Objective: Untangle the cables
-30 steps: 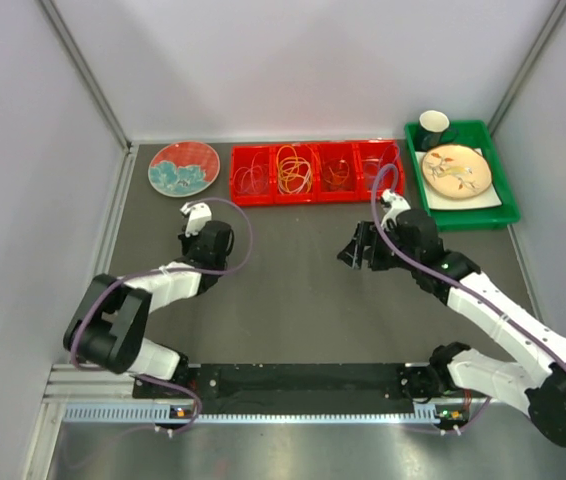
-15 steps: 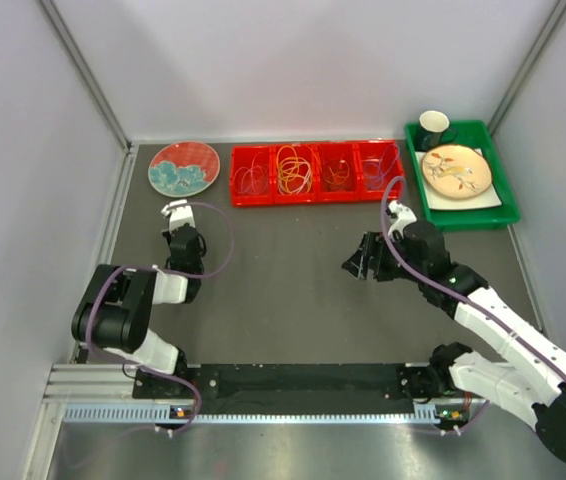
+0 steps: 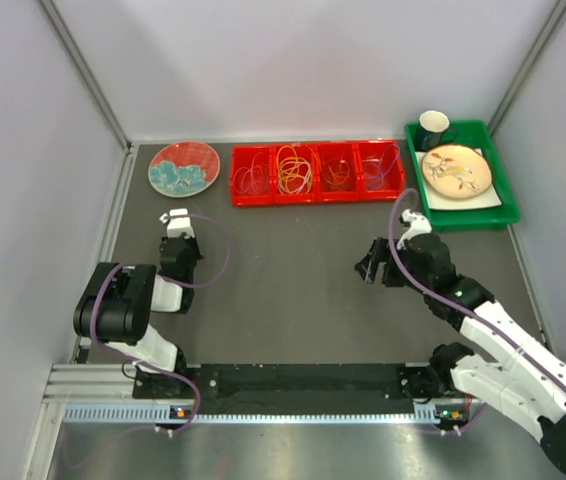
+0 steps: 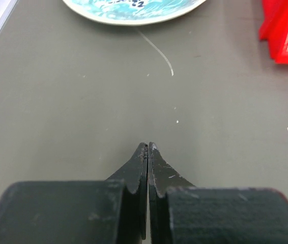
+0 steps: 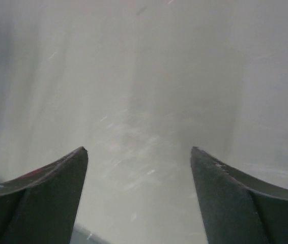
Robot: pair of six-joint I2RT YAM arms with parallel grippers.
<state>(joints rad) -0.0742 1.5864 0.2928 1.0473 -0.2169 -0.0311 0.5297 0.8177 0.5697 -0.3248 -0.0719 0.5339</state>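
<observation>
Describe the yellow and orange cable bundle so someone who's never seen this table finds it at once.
Look to the long red tray at the far edge of the table, between the patterned round plate and the green bin. In its second compartment from the left lies the cable bundle, the only bright yellow-and-orange coil; the neighbouring compartments hold fainter, thinner loops.

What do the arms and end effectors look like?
The left arm and right arm have white links with black joints; a mauve hose runs along each. The left end effector and right end effector have dark, tapered fingers.
</observation>
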